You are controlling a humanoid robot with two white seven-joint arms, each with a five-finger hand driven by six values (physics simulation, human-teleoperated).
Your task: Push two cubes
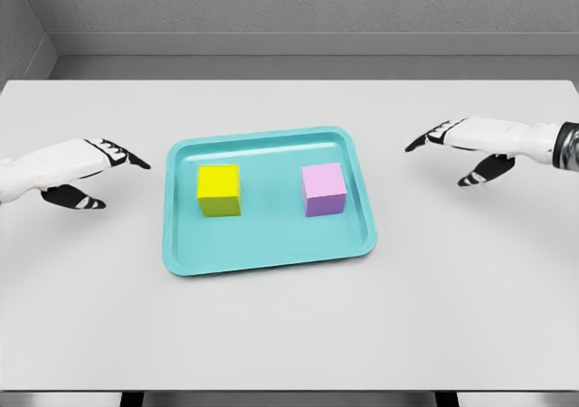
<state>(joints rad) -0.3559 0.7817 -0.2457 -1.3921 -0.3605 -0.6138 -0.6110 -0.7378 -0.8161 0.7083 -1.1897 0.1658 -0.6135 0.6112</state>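
A yellow cube (pixel 219 190) sits on the left half of a teal tray (pixel 271 244), and a pink cube (pixel 324 189) sits on the right half, a cube's width apart. My left hand (pixel 101 170) hovers left of the tray, fingers stretched toward it, thumb hanging below, holding nothing. On the other side my right hand (pixel 455 149) is likewise open, its fingertips pointing at the tray's right rim from a short distance. Neither hand touches the tray or a cube.
The tray lies in the middle of a wide white table (pixel 289 335). A grey wall runs behind the table's far edge.
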